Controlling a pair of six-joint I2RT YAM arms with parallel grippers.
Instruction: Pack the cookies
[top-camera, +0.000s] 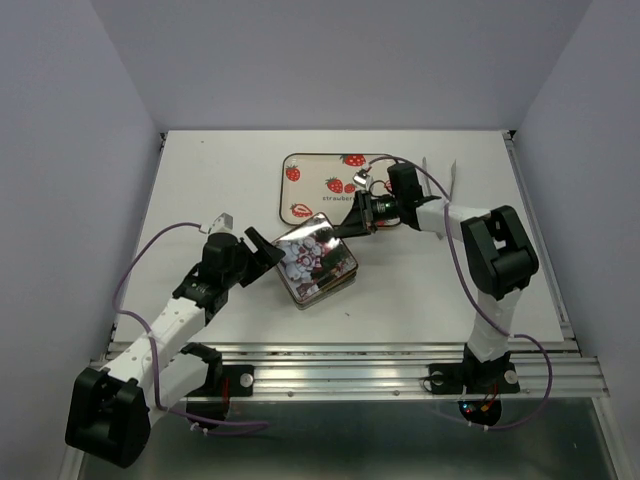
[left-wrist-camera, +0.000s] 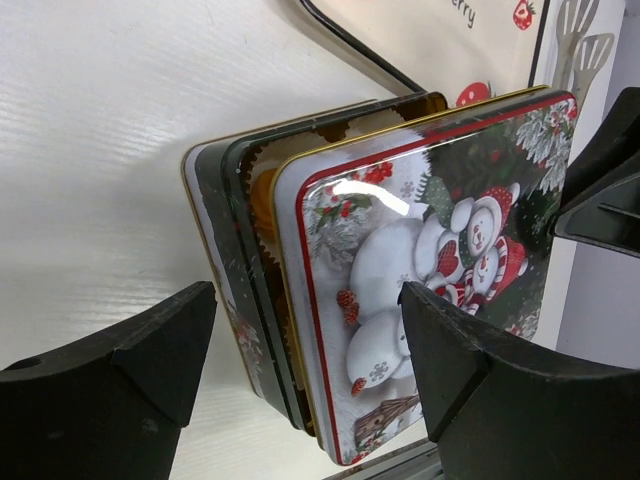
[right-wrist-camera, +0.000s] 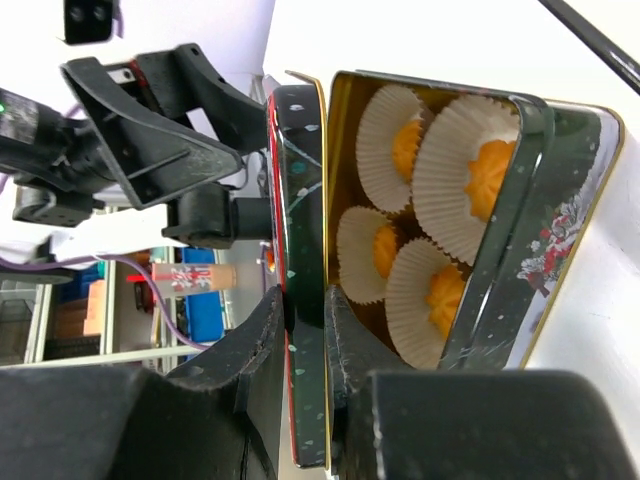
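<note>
Four small orange cookies sit in white pleated paper cups inside the open square tin base. My right gripper is shut on the edge of the snowman-printed lid and holds it tilted over the base. In the top view the lid leans over the base, with my right gripper at its far corner. My left gripper is open just left of the tin. In the left wrist view its jaws straddle the lid and base without touching.
A strawberry-printed tray lies behind the tin at the table's back centre; its dark rim shows in the left wrist view. The table's metal front rail runs along the near edge.
</note>
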